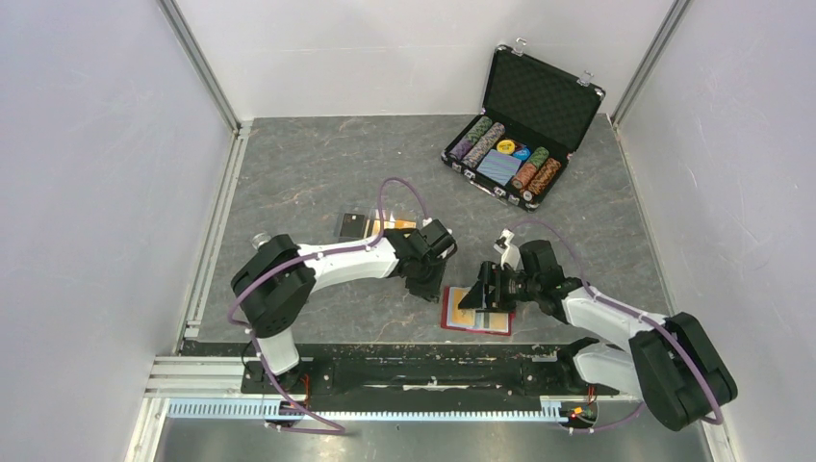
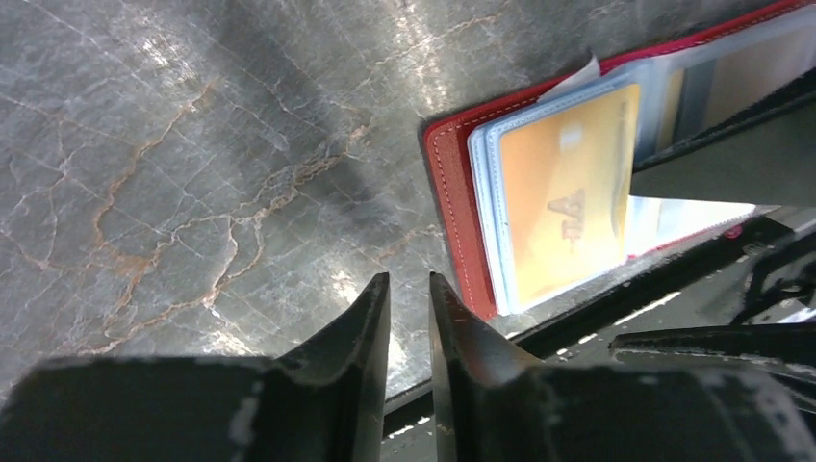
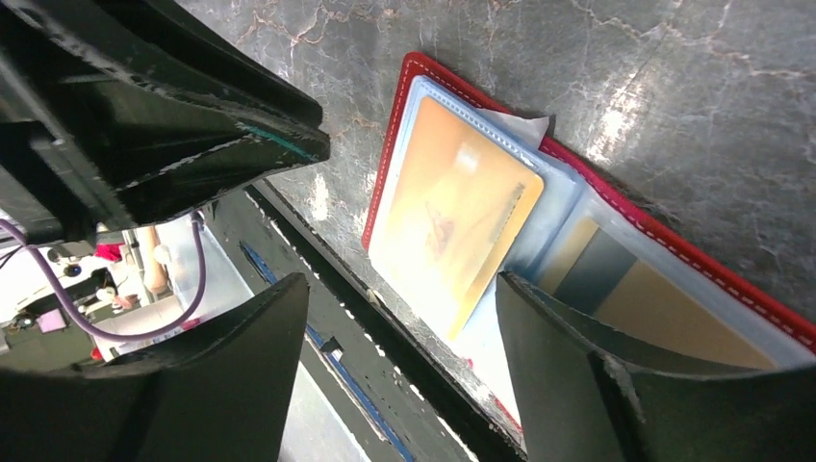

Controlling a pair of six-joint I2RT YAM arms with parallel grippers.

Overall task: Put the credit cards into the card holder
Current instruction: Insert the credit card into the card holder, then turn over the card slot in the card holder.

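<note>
**White tubes, black joints, purple cables**

The left arm (image 1: pixel 337 258) and right arm (image 1: pixel 601 310) both have white link tubes between bulky black joint housings, each with a looping purple cable (image 1: pixel 399 180). The left gripper (image 2: pixel 409 279), at its view's bottom edge, has black wedge fingers (image 2: pixel 366 332) with pale scuffed edges. The right gripper (image 3: pixel 399 284) is glossy black.

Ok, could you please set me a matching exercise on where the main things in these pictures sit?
Things:
1. orange card
2. chip case
3. loose cards
4. right gripper

Places:
A. far right corner of the table, lid up
B. above the open holder, jaws wide apart
C. in a clear sleeve of the red holder
D. flat on the table, just beyond the left arm

Pairs: 1-C, 2-A, 3-D, 4-B
</note>
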